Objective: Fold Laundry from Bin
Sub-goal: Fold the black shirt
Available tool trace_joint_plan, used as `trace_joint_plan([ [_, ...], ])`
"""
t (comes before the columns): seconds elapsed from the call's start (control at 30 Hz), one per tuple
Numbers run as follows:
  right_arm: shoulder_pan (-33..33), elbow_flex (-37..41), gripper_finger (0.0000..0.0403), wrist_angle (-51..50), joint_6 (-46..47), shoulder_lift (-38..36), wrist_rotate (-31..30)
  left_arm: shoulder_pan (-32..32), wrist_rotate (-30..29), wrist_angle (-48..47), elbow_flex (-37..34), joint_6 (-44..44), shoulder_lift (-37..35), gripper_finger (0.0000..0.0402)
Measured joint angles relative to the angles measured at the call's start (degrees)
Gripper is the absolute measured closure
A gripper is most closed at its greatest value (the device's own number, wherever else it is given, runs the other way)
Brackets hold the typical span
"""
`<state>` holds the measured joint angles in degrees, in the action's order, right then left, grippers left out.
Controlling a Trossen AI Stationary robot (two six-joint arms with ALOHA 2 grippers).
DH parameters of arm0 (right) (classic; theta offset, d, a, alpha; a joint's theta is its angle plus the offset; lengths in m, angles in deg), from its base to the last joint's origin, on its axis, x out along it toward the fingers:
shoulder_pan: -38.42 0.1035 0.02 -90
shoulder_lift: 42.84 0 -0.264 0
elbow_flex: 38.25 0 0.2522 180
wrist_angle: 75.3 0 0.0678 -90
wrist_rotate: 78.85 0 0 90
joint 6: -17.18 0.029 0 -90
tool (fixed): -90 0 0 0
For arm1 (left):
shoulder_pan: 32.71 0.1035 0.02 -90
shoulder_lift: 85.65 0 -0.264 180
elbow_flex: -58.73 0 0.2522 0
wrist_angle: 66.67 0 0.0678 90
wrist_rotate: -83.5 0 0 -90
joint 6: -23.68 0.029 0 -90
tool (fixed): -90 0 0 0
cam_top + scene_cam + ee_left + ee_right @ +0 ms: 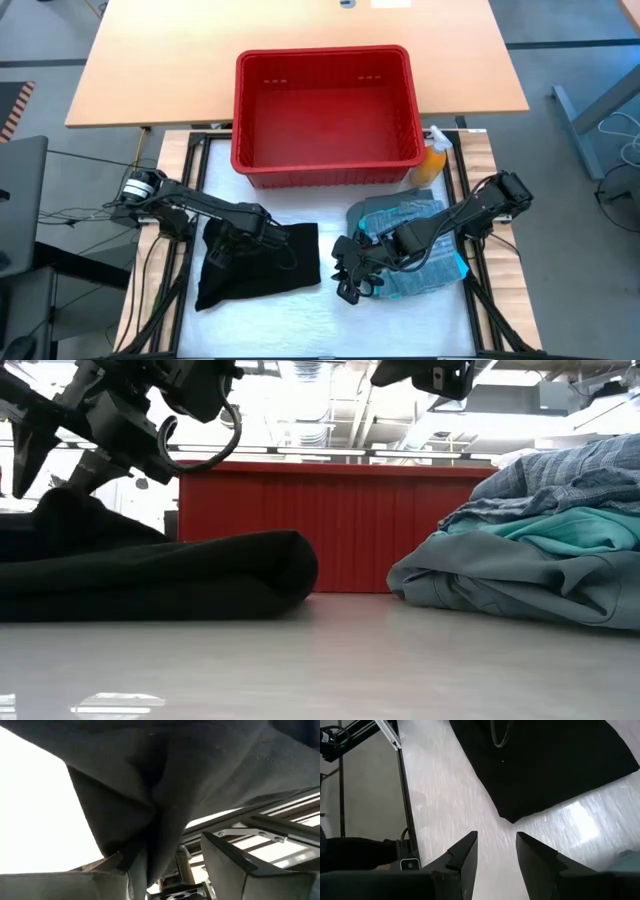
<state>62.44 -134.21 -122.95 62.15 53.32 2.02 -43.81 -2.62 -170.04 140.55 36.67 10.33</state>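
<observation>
The red bin (326, 172) stands at the table's far side, and its inside shows no laundry. A black garment (262, 262) lies folded on the white table top at the left. My left gripper (218, 243) is over its left part, pointing steeply down. Its fingers are apart, with a ridge of the black cloth (165, 780) between them. At the right lies a pile (425, 245) of a blue-grey striped cloth, a teal one and a grey-green one. My right gripper (348, 280) hangs open over the bare table between the pile and the black garment, with nothing between its fingers. My left gripper comes at the black garment from above, slanting down, with a raised fold of the cloth (150, 835) between its parted fingers. I cannot tell whether the fingers touch the cloth. The garment lies on the table (150, 575).
An orange spray bottle (434, 160) stands by the bin's right near corner, behind the pile. Metal frame rails (190, 200) run along both sides of the white surface. Bare table shows between the black garment and the pile and along the near edge (330, 660).
</observation>
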Motion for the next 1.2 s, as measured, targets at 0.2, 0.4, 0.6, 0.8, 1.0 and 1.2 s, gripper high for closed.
trace_joint_plan([
  [0.2, 0.80, 0.00, 0.0241, -1.30, 0.22, 0.00, 0.26, 0.36, -1.53, -0.37, -0.02, -5.56, -5.31, 0.0240],
  [0.4, 0.72, -0.02, 0.0241, -2.53, 0.50, 0.02, 0.35, 1.96, -1.53, -0.44, -0.02, -17.77, -14.08, 0.0240],
  [0.6, 0.54, -0.02, 0.0241, -2.53, -0.01, 0.02, 0.36, 2.43, -1.95, 0.56, -0.02, -22.93, -24.30, 0.0240],
  [0.8, 0.52, -0.02, 0.0241, -2.50, -0.46, 0.02, 0.26, 0.71, -7.58, 10.93, -0.02, -41.82, -33.22, 0.0240],
  [1.0, 0.59, -0.02, 0.0241, -2.49, -0.65, 0.04, 0.17, -10.29, -12.15, 15.25, -0.03, -50.57, -34.66, 0.0243],
  [1.2, 0.59, -0.02, 0.0241, -2.49, -2.87, 0.04, -0.10, -24.96, -15.90, 24.14, -6.25, -51.84, -31.99, 0.0250],
])
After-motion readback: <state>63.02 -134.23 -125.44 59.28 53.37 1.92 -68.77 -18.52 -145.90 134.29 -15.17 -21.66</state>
